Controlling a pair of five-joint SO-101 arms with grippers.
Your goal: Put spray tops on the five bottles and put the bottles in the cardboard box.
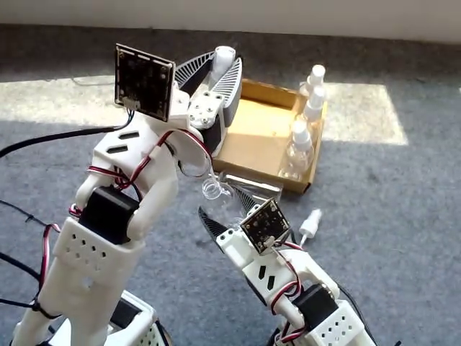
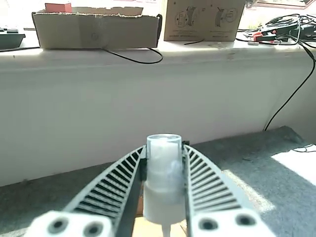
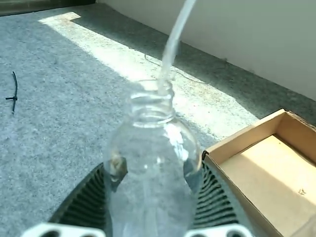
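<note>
right pincer (image 3: pixel 150 173) clamped on bottle (image 3: pixel 150 148) | left pincer (image 2: pixel 164 153) clamped on spray top (image 2: pixel 164 182); tube (image 3: pixel 173 44) at bottle mouth

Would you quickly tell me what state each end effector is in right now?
Left end effector: closed on a spray top.
Right end effector: closed on an uncapped bottle.

Four bottles (image 1: pixel 299 148) (image 1: pixel 314 105) (image 1: pixel 316 75) (image 1: pixel 214 191), three capped; two loose spray tops (image 1: pixel 222 58) (image 1: pixel 310 224); one cardboard box (image 1: pixel 256 133).
</note>
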